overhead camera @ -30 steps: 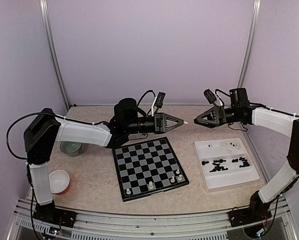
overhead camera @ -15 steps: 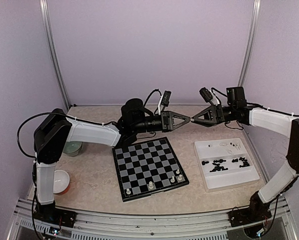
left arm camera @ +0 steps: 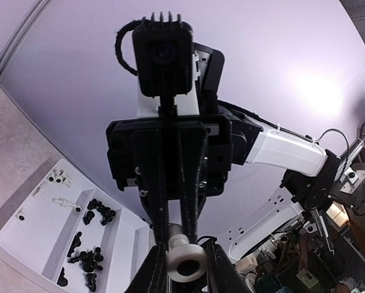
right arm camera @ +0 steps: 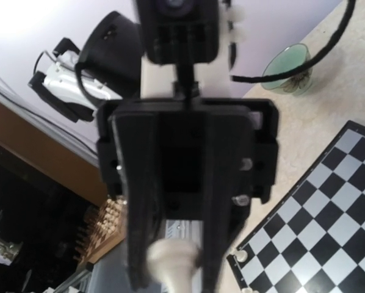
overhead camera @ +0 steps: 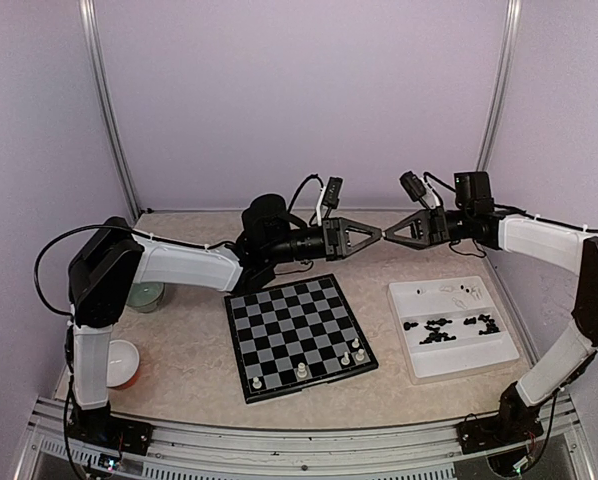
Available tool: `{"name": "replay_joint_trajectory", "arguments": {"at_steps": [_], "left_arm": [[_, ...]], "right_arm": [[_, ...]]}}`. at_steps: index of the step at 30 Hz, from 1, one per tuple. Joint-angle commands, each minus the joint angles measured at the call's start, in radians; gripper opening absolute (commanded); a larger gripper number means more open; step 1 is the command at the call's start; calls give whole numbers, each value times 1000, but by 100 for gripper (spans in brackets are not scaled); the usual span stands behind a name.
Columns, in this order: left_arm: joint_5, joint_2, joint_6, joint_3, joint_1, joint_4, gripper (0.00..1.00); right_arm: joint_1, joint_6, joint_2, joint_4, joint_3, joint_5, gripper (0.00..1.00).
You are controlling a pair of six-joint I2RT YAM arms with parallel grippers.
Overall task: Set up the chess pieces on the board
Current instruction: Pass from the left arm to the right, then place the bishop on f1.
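Cream-white piece [left arm camera: 185, 264], tiny and light, hangs above the bench [overhead camera: 199, 350] behind the board [overhead camera: 299, 335], your left claw [overhead camera: 378, 236] opening around one end; your right claw [overhead camera: 387, 236] pinches its other end. Likely slippery: take its narrow stem squarely.

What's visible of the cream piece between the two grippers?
The cream chess piece looks like smooth plastic, with a round base and a narrower body. It lies roughly level in mid-air beyond the board, pinched in the jaws of the right gripper while the left gripper's jaws open around it; the two grippers meet tip to tip.
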Motion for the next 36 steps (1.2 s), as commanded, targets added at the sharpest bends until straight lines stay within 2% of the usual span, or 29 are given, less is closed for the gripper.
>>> {"name": "replay_joint_trajectory", "arguments": {"at_steps": [1, 2, 7, 10, 16, 19, 23, 30, 36], "left_arm": [[-60, 23, 21, -2, 2, -57, 32], [-69, 8, 35, -23, 4, -64, 40], [-142, -113, 176, -135, 25, -165, 62], [-206, -229, 278, -216, 51, -260, 67], [-382, -430, 377, -337, 126, -477, 69], [-470, -501, 382, -392, 166, -524, 69], [-568, -595, 374, -440, 204, -550, 69], [-608, -642, 348, -465, 238, -583, 70], [-617, -644, 324, -478, 251, -605, 70]], "right_arm": [[13, -185, 14, -180, 95, 25, 3], [13, -262, 18, -260, 129, 63, 1], [18, -578, 33, -578, 297, 329, 0], [49, -692, 21, -675, 341, 476, 0], [233, -891, -3, -784, 357, 816, 0], [330, -939, 10, -805, 362, 963, 0], [440, -995, 37, -830, 365, 1096, 0], [627, -1062, 88, -836, 322, 1304, 0], [724, -1086, 156, -854, 341, 1380, 0]]}}
